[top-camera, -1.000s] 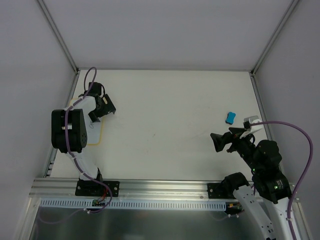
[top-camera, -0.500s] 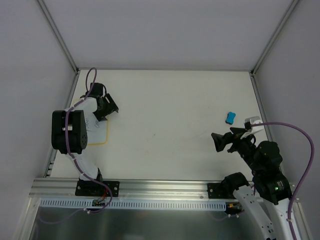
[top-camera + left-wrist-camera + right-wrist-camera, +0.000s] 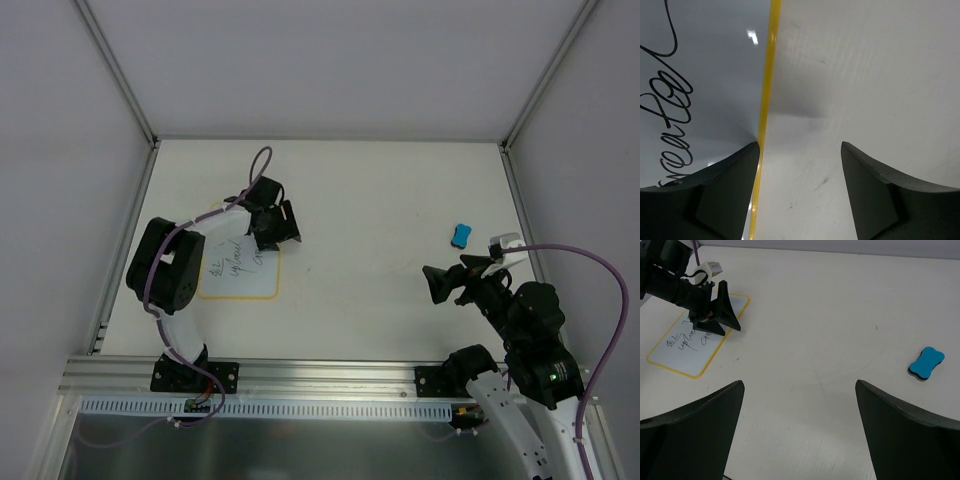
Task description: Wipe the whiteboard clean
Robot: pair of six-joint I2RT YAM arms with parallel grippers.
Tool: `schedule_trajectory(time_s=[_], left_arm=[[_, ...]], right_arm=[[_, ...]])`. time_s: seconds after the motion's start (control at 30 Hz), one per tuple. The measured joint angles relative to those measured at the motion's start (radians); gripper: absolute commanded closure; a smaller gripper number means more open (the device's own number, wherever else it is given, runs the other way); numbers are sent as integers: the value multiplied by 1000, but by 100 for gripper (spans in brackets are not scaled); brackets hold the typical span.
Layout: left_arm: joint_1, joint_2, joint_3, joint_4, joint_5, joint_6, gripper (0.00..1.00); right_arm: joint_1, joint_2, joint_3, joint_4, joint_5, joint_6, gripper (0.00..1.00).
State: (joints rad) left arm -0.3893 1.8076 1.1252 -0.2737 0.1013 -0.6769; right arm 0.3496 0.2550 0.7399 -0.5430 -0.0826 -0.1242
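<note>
Whiteboard point(image 3: 238, 268) bearing dark handwriting lies flat on the left of the white tabletop point(image 3: 360, 200), the left gripper point(image 3: 277, 228) spread astride its yellow rim. Right gripper point(image 3: 470, 268) hangs parted near a blue eraser point(image 3: 461, 236), amid plain white walls point(image 3: 320, 60).

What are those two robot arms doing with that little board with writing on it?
The left one is dragging the small white board with a yellow rim. Its dark handwriting is not wiped off. The left tool is open right at the board's edge. The right tool is open too and holds nothing. The small blue eraser block lies untouched on the white table.
</note>
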Motion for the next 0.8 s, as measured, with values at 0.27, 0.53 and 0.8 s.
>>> schedule_trajectory(time_s=[0.27,0.53,0.8], left_arm=[[-248,59,69,14,5,-51,33],[-433,76,84,24,30,-63,33],[-444,50,84,-6,10,-44,9]], right_arm=[[0,2,0,0,-1,5,1],[0,30,0,-13,-4,16,1],[0,80,2,-24,16,41,1]])
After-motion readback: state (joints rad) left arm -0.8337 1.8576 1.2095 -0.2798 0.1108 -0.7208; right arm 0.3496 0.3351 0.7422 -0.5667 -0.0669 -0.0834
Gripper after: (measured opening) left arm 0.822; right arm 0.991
